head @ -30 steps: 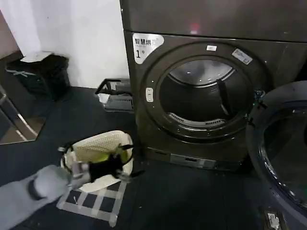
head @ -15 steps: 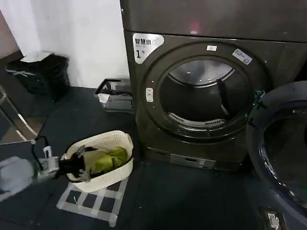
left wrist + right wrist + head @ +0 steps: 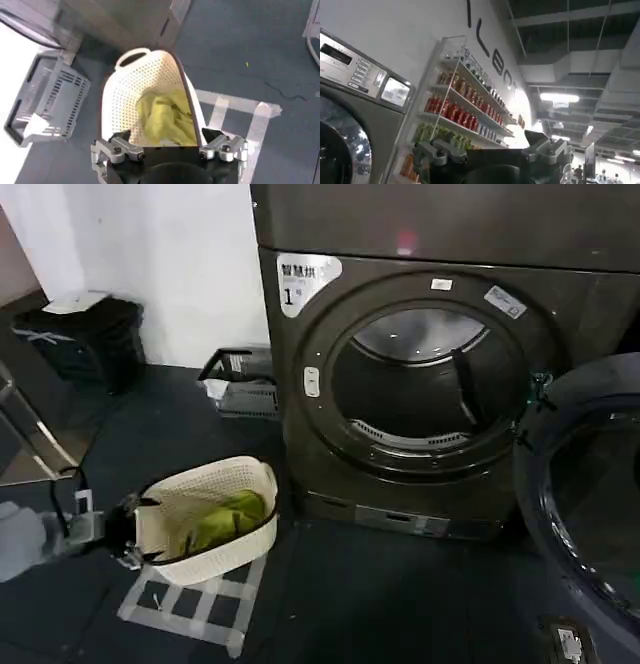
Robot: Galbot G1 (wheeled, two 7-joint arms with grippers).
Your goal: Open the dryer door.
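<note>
The dryer [image 3: 300,434] stands ahead with its round drum opening [image 3: 420,384] uncovered and a white label [image 3: 303,281] marked "1". The dryer door [image 3: 585,514] hangs swung out at the right, its dark glass facing me. My left gripper [image 3: 128,534] is low at the left, just beside the white laundry basket [image 3: 250,474], well away from the dryer. In the left wrist view the left gripper [image 3: 167,142] is open, nothing between its fingers, with the basket [image 3: 107,100] and a yellow-green cloth [image 3: 165,117] beyond it. The right gripper [image 3: 492,150] points upward, open and holding nothing.
A grey crate [image 3: 240,384] lies by the wall left of the dryer, a black bin [image 3: 85,339] farther left. Pale tape squares [image 3: 200,609] mark the dark floor under the basket. The right wrist view shows a grey machine panel [image 3: 350,65] and shelves of bottles [image 3: 460,110].
My left arm has pulled back to the left, from over the basket to beside it. The dryer door stays swung open.
</note>
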